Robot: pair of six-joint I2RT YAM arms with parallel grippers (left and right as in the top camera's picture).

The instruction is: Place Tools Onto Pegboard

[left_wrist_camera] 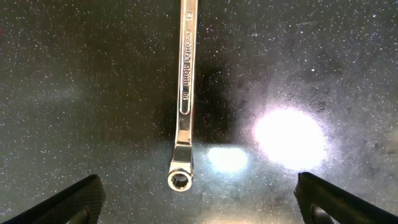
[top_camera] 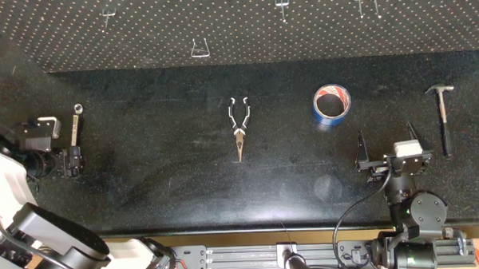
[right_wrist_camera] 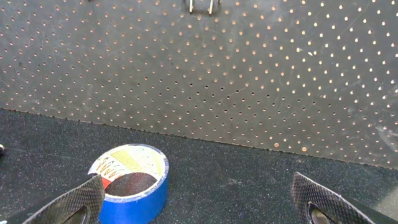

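The wrench point(left_wrist_camera: 185, 93) is lying on the counter point(top_camera: 161, 169) right under the left claw point(left_wrist_camera: 198, 193), between its two fingers and touching neither. The tape roll point(right_wrist_camera: 140, 196) is sitting ahead of the right claw point(right_wrist_camera: 198, 186), toward its left finger, with the pegboard point(right_wrist_camera: 249, 81) standing behind it. The hammer point(top_camera: 442, 115) is lying right of this claw, the pliers point(top_camera: 239, 126) well left of it.
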